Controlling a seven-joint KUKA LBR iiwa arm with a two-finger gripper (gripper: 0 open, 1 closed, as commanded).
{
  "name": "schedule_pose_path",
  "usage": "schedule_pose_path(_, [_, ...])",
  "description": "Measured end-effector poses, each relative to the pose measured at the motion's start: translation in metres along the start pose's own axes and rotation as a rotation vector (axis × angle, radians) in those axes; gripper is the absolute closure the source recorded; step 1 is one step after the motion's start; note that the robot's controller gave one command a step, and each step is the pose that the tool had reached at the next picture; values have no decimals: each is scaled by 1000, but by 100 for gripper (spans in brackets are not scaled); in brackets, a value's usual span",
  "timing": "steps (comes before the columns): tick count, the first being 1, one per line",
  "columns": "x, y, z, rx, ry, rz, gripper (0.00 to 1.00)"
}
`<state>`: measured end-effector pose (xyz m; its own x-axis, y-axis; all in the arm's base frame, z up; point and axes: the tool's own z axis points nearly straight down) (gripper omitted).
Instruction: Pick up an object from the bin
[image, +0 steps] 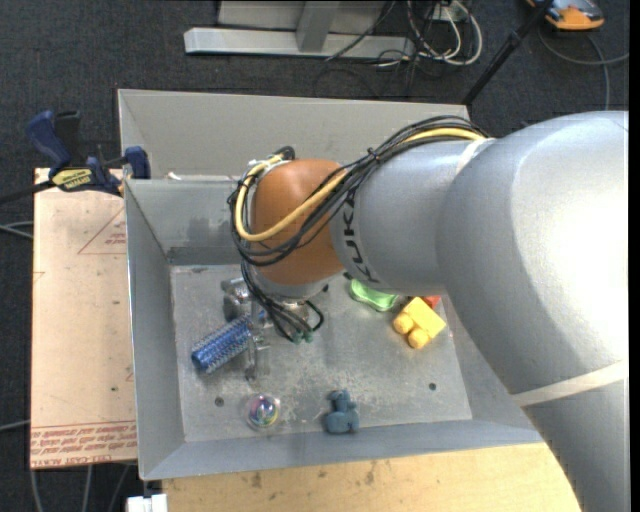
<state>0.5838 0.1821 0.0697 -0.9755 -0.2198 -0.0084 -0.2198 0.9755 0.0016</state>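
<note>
Where the dark carpeted floor of the room shows round the scene, a tangle of cables and a pale metal stand foot lie at the far side. The bin is grey sheet metal with sloping walls, and its flat bottom is dull, speckled and scuffed. The arm, smooth and silvery grey, comes in from the right and ends in a rounded orange cover looped with yellow and black wires. Below that cover the gripper hangs low over the left middle of the bin bottom, just at the right end of a blue brush, a short bristly roll lying slantwise; whether the gripper is open or closed on it I cannot tell. Near the front wall rest a small shiny ball with a glassy look and, to its right, a lumpy blue figure. Toward the right, partly under the arm, sit a glossy green piece and a yellow block with studs, a bit of red just behind it.
</note>
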Motion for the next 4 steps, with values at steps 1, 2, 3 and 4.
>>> schedule_pose_path(1, [11,14,-31,0,4,-134,0])
schedule_pose_path(2, [15,6,-42,0,6,-71,0])
schedule_pose_path(3, [18,-9,1,0,8,6,0])
schedule_pose_path(4, [17,-9,1,-1,7,7,0])
